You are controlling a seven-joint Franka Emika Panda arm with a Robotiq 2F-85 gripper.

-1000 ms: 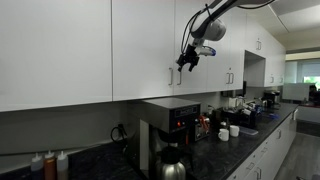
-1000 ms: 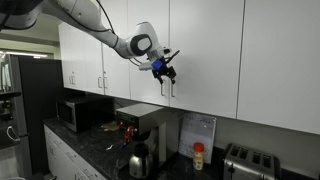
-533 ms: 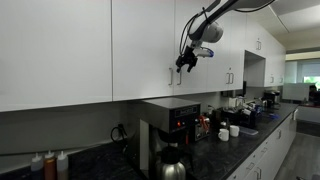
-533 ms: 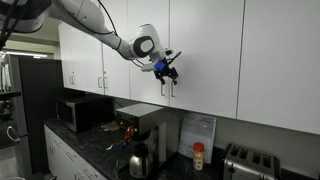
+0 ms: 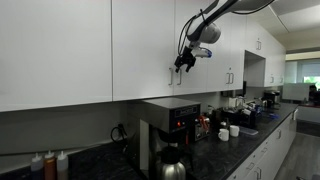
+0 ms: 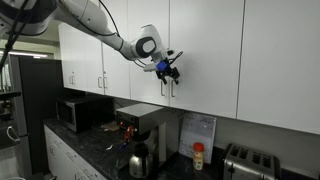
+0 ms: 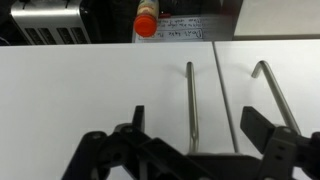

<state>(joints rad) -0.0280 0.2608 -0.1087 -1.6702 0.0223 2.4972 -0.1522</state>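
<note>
My gripper [image 7: 195, 130] is open, up against the white upper cabinet doors [image 7: 100, 95]. In the wrist view a thin metal handle [image 7: 190, 105] runs between my two dark fingers, with gaps on both sides. A second handle [image 7: 272, 95], on the neighbouring door, lies just by the right finger [image 7: 257, 125]. In both exterior views the gripper [image 5: 183, 62] [image 6: 168, 72] sits at the top of this handle pair [image 5: 175, 77] [image 6: 167, 88], and the arm [image 6: 110, 38] reaches in from above. Nothing is held.
Below on the dark counter stand a coffee machine [image 5: 170, 122], a steel carafe [image 5: 172, 162], cups [image 5: 228, 130] and sauce bottles [image 5: 48, 163]. A microwave [image 6: 82, 112], a toaster [image 6: 248, 161] and a red-capped bottle [image 6: 198, 155] also show. More cabinets line the wall.
The gripper has moved a little closer to the cabinet door and its handles. Its jaws have stayed wide.
</note>
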